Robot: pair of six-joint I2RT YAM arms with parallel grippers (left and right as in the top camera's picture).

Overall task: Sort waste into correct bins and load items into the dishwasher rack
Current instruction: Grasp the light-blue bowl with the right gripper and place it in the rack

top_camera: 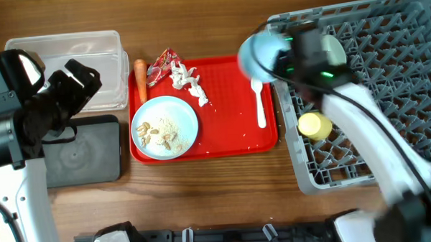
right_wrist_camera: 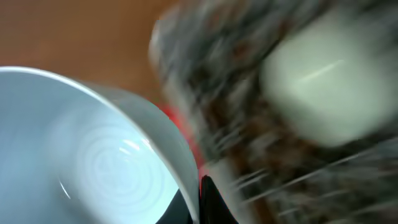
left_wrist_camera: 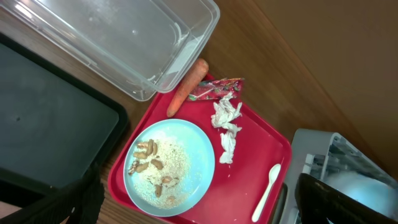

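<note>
My right gripper (top_camera: pixel 281 57) is shut on the rim of the pale blue bowl (top_camera: pixel 258 55) and holds it over the left edge of the grey dishwasher rack (top_camera: pixel 387 93). In the right wrist view the bowl (right_wrist_camera: pixel 93 155) is pinched at the jaws (right_wrist_camera: pixel 202 199). The pale green bowl (top_camera: pixel 335 48) and yellow cup (top_camera: pixel 315 125) sit in the rack. The pale blue plate (top_camera: pixel 164 128) with beige crumbs, white spoon (top_camera: pixel 259 101), tissue (top_camera: pixel 189 82) and red wrapper (top_camera: pixel 163 65) lie on the red tray. The carrot stub (top_camera: pixel 140 77) lies on its back left corner. My left gripper (left_wrist_camera: pixel 199 196) is open and empty, above the clear tub.
The clear tub (top_camera: pixel 66 58) stands at the back left, with the black tray (top_camera: pixel 83 151) in front of it. Both lie left of the red serving tray (top_camera: pixel 230 135). My left arm hangs over the two bins. The right wrist view is blurred by motion.
</note>
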